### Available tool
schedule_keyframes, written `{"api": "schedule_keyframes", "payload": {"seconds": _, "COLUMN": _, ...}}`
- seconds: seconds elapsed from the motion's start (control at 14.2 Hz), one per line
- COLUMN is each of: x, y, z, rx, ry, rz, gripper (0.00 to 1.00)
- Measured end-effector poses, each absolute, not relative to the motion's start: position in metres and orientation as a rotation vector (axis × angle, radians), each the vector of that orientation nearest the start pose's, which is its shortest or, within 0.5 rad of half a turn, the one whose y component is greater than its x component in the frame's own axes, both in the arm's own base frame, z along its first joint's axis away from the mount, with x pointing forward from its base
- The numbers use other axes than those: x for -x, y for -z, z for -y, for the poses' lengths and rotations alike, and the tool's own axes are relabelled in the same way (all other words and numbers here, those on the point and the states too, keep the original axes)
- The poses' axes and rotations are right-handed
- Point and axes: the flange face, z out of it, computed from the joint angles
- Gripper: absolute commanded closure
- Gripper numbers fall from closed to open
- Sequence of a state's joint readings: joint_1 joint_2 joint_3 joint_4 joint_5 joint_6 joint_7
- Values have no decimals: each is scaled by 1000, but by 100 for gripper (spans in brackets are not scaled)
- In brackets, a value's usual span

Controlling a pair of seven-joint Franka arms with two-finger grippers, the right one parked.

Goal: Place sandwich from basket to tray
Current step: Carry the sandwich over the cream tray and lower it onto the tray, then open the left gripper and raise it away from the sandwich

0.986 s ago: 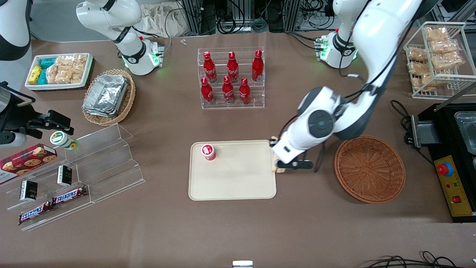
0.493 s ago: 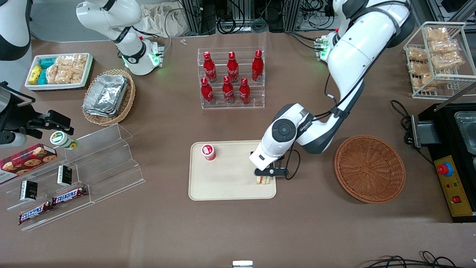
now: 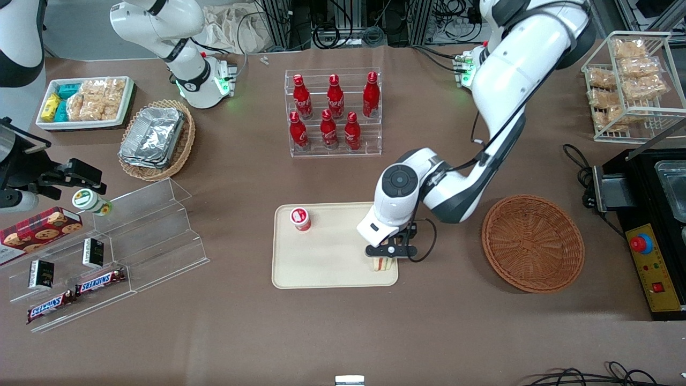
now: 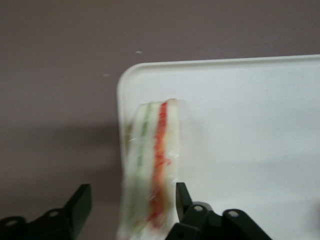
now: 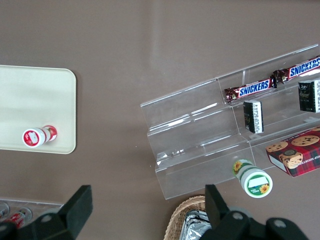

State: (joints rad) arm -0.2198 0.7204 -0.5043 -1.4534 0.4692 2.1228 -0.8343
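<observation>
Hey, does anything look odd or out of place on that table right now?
Nothing stands out. The sandwich stands on edge at a corner of the tray between the open gripper fingers, and the round basket sits bare.

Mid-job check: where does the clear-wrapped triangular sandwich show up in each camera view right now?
Front view: the clear-wrapped triangular sandwich sits at the cream rectangular tray's corner, under the gripper.
Left wrist view: sandwich between the open fingers, beside the tray's rim.
Right wrist view: not in it.
Shared landmark: the tray.
</observation>
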Motion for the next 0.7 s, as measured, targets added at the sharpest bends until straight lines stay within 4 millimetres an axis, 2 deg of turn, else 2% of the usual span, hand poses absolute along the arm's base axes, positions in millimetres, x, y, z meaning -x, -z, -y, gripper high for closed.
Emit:
{"api": "schedule_keyframes", "payload": {"seconds": 0.14, "x": -594, "y": -360, "z": 392, "rx": 3106, "ry": 106, "rz": 5, "gripper": 0}}
{"api": "schedule_keyframes", "payload": {"seconds": 0.28, "x": -596, "y": -414, "z": 359, "rx": 3122, "ry": 45, "rz": -15, "gripper": 0}}
{"api": "schedule_keyframes", "payload": {"seconds": 0.42, "x": -609, "y": -453, "z": 302, "rx": 3116, "ry": 3, "rz": -27, "gripper": 0}}
{"api": "schedule_keyframes", "payload": {"seconds": 0.7, "x": -619, "y": -493, "z": 182, "rx": 3073, "ry": -175, "rz": -16, "gripper": 0}}
